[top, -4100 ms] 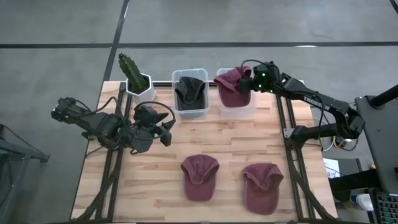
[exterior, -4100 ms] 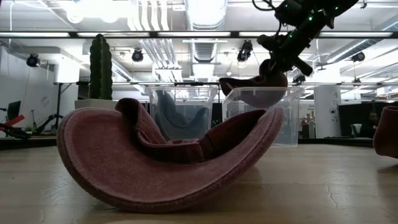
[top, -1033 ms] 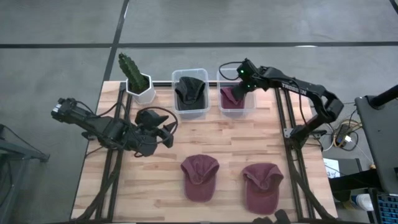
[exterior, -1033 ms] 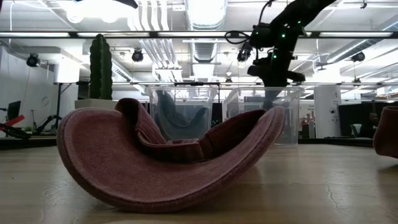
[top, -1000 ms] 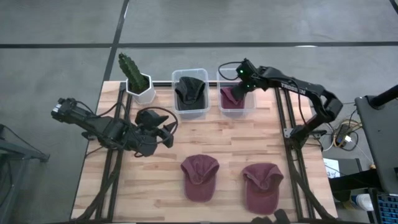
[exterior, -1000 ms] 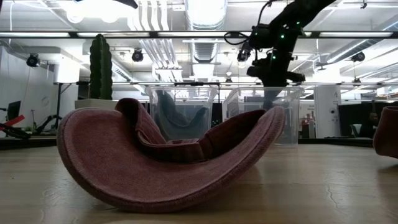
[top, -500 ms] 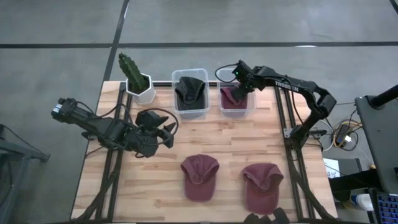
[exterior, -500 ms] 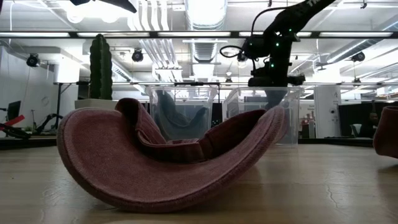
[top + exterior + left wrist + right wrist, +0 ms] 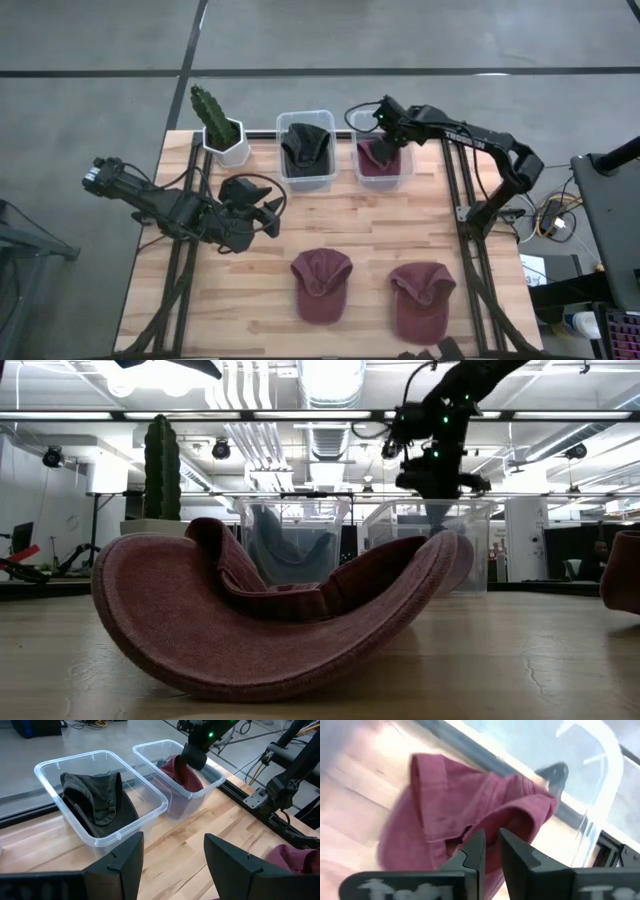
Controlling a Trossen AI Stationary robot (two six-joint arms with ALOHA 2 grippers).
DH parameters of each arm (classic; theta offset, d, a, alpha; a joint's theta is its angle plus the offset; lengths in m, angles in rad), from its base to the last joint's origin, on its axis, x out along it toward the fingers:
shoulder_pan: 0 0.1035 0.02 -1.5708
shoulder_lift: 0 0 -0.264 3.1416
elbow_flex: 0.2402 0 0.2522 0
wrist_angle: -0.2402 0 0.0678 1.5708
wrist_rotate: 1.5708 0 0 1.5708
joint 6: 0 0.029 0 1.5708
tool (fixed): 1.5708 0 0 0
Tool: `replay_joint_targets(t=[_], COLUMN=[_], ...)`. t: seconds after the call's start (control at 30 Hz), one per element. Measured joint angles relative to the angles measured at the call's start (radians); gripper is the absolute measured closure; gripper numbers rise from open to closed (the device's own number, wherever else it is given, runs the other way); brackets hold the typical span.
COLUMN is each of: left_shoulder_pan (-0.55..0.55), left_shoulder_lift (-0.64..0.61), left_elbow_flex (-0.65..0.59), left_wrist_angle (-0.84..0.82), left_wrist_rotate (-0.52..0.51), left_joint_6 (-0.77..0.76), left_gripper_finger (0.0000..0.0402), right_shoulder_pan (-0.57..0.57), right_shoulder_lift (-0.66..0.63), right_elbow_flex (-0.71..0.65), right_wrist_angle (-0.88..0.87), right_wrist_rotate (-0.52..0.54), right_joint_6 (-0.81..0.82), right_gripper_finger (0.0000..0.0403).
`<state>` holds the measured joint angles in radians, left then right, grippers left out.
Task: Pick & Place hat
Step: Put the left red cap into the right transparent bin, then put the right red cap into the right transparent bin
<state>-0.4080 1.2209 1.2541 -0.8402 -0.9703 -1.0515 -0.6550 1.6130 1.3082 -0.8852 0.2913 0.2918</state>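
**Right arm reaches into the bin beside the dark hat's bin**

On the wooden tabletop [image 9: 230, 300], the middle clear bin [image 9: 306, 150] holds a dark hat [image 9: 305, 145]. Just to its right, a second clear bin [image 9: 381, 160] holds a maroon hat [image 9: 378, 163], with the right pincer [image 9: 384, 143] down over it. Left of the middle bin stands a potted cactus [image 9: 214, 120]. The left pincer [image 9: 268, 215] waits nearer than that bin, to its left. Two more maroon caps [image 9: 321, 284] [image 9: 420, 300] lie well in front of the bins.
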Motion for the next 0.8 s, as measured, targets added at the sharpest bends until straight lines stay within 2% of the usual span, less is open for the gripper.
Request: replay_joint_targets(t=[0.13, 0.33, 0.47, 0.63, 0.8], left_shoulder_pan=[-0.001, -0.001, -0.001, -0.001, -0.001], left_shoulder_lift=[0.000, 0.000, 0.000, 0.000, 0.000], left_elbow_flex=[0.000, 0.000, 0.000, -0.007, -0.020], left_wrist_angle=[0.002, 0.002, 0.002, 0.002, 0.002], left_wrist_rotate=[0.000, 0.005, 0.008, 0.008, 0.008], left_joint_6=[0.000, 0.003, 0.007, 0.030, 0.029], left_gripper_finger=[0.0202, 0.0202, 0.0202, 0.0202, 0.0202], right_shoulder_pan=[0.032, 0.152, 0.305, 0.549, 0.794], right_shoulder_lift=[-0.058, -0.196, -0.319, -0.447, -0.490], right_elbow_flex=[0.028, 0.054, 0.035, 0.003, -0.006], right_wrist_angle=[-0.018, -0.202, -0.318, -0.372, -0.445], right_wrist_rotate=[-0.001, -0.007, -0.014, -0.011, -0.006], right_joint_6=[0.012, 0.135, 0.299, 0.560, 0.841], right_gripper_finger=[0.0353, 0.0353, 0.0353, 0.0354, 0.0356])
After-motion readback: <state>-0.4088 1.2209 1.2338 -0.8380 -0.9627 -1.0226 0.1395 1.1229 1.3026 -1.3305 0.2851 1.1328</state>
